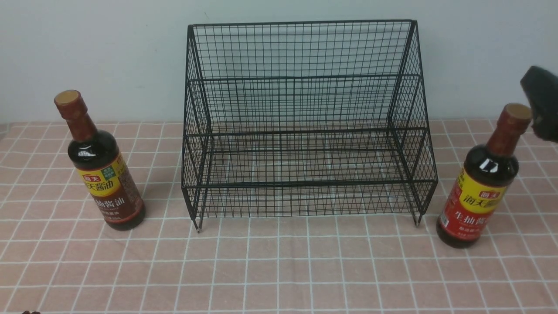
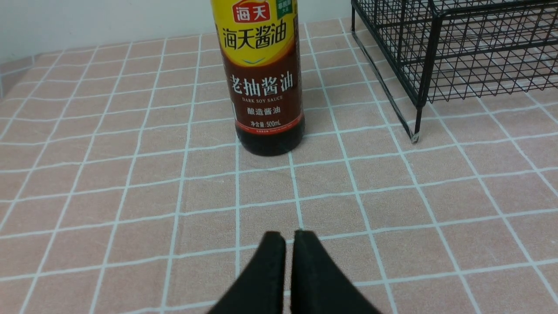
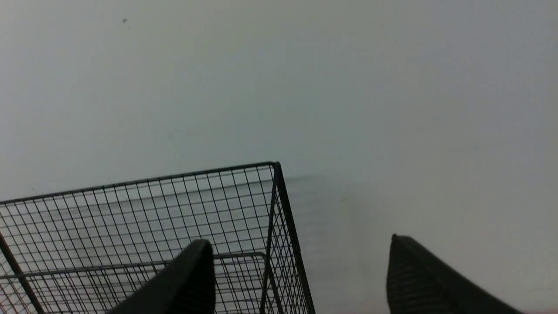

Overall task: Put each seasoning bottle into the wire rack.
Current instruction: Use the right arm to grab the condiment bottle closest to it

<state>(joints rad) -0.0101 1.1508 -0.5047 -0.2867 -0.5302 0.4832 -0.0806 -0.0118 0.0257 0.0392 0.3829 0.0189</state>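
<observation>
At the frame's right edge, the upright red-label bottle [image 1: 479, 192] is found just below-left of the spread right fingers [image 1: 542, 104]; left fingers [image 2: 272, 270] are pressed together.

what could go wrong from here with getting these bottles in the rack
1. The right gripper hangs open near the cap of the red-label bottle; a nudge that high could tip it.
2. The left gripper is shut, facing the brown-label bottle; moving in like that would likely shove it rather than grasp it.
</observation>
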